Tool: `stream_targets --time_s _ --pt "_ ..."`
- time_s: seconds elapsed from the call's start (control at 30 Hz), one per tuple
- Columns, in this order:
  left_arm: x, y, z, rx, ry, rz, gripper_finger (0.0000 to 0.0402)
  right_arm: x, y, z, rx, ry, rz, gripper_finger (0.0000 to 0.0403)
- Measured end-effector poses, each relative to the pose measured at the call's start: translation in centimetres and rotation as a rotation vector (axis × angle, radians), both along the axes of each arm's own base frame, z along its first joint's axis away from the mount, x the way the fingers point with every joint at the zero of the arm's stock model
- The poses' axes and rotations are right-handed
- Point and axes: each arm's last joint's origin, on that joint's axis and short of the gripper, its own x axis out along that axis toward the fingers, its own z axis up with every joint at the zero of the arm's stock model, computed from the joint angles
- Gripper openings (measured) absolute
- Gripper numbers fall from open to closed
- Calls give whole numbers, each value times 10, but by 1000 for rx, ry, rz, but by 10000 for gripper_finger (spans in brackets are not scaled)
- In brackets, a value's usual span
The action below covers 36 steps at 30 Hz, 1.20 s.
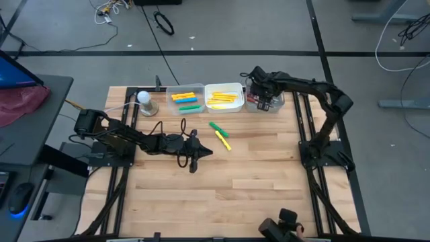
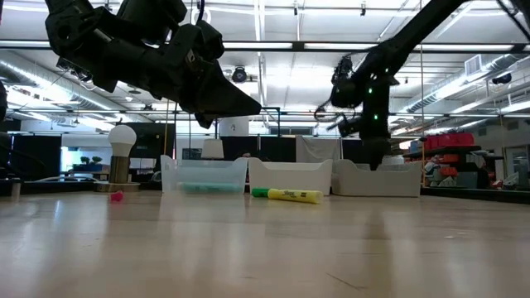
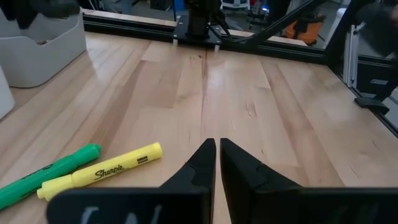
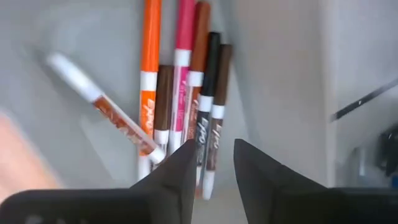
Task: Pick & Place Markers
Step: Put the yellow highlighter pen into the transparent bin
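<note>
Hovering over the right-hand bin [image 1: 266, 102] from above, the right pincer [image 1: 257, 82] contrasts with the left pincer [image 1: 209, 153], shut beside a green marker [image 1: 217, 127] and yellow marker [image 1: 222, 140] on the worktop [image 1: 255, 175]. Wrist-on, right pincer [image 4: 212, 163] parted, empty, over binned markers [image 4: 186, 87].

Robotics lab/workshop, open-plan. Evidence: wood bench [image 1: 222, 181] w/ two arms on metal rails [image 1: 306, 134]; exposed ceiling ducts [image 2: 50, 70] & strip lights [image 2: 464, 83]; floor cables [image 1: 163, 23]; desk w/ monitor [image 1: 13, 70].
</note>
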Motion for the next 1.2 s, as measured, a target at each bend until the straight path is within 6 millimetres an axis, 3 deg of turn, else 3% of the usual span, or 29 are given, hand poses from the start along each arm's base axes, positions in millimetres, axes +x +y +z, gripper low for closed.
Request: stream_targets --time_s 0.2,0.37,0.5,0.63,0.83,1.0,1.2 --pt "0 0 0 0 0 0 28 -3 37 53 -65 -182 -90 84" --pt "-1 -3 2 3 -10 -11 28 -1 98 87 -73 -413 -22 49" --pt "-4 -8 11 15 -19 -36 28 2 150 93 -58 -605 58 21" --pt "-16 -17 24 43 18 -78 28 11 202 76 9 -809 171 3" --pt "-58 -32 60 68 64 -72 28 21 264 27 77 -1028 363 4" --pt "-97 -39 77 61 115 21 28 23 288 -7 44 -1148 331 2" --pt "-136 -44 79 -59 222 21 26 31 296 -36 64 -1133 281 2"
